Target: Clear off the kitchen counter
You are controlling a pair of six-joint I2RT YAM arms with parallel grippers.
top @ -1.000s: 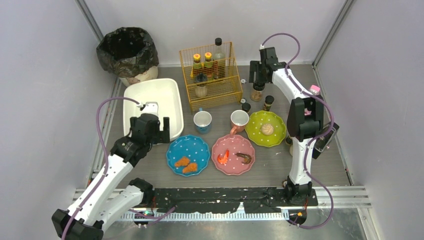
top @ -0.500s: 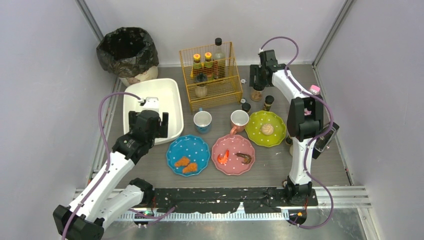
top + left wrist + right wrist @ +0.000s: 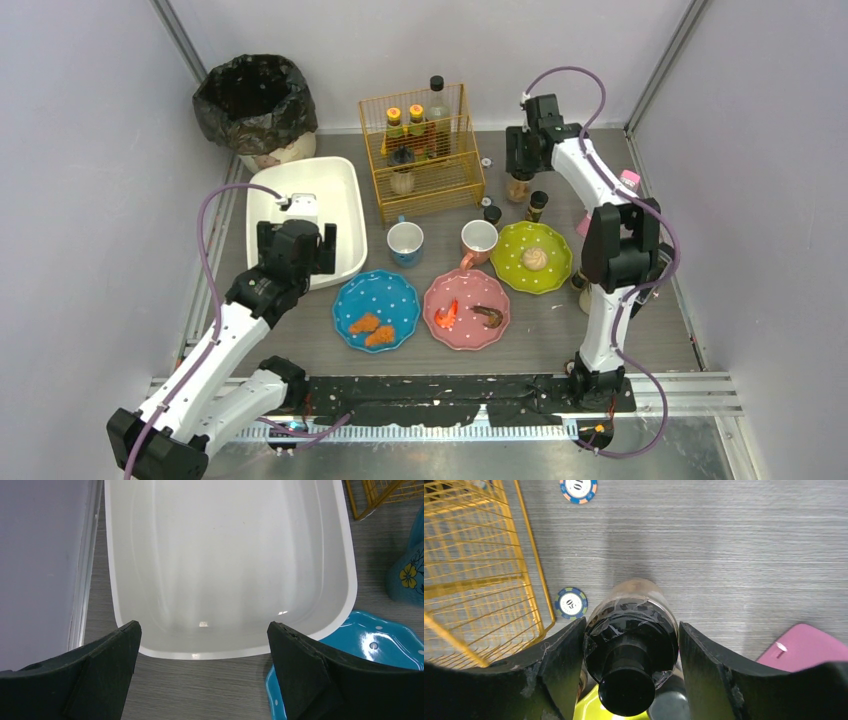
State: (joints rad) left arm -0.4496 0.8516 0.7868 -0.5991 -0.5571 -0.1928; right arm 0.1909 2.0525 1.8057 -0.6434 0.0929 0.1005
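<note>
Straddling a black-capped bottle (image 3: 631, 650) low in the wrist view, the right gripper (image 3: 630, 630) sits snug on both sides; clamped or not, I cannot tell. Grey kitchen counter (image 3: 734, 555) spreads beneath, yellow rack (image 3: 479, 570) at left, likely the bottle's home. The left gripper (image 3: 202, 626) gapes over the white tub (image 3: 230, 570), seemingly awaiting dishes.

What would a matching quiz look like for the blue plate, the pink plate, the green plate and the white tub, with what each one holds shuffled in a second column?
Column one
1. blue plate
2. pink plate
3. green plate
4. white tub

Column two
A. nothing inside
B. one round pale piece
C. two orange-brown pieces
D. a red-orange piece and a brown piece

Pairs: 1-C, 2-D, 3-B, 4-A
</note>
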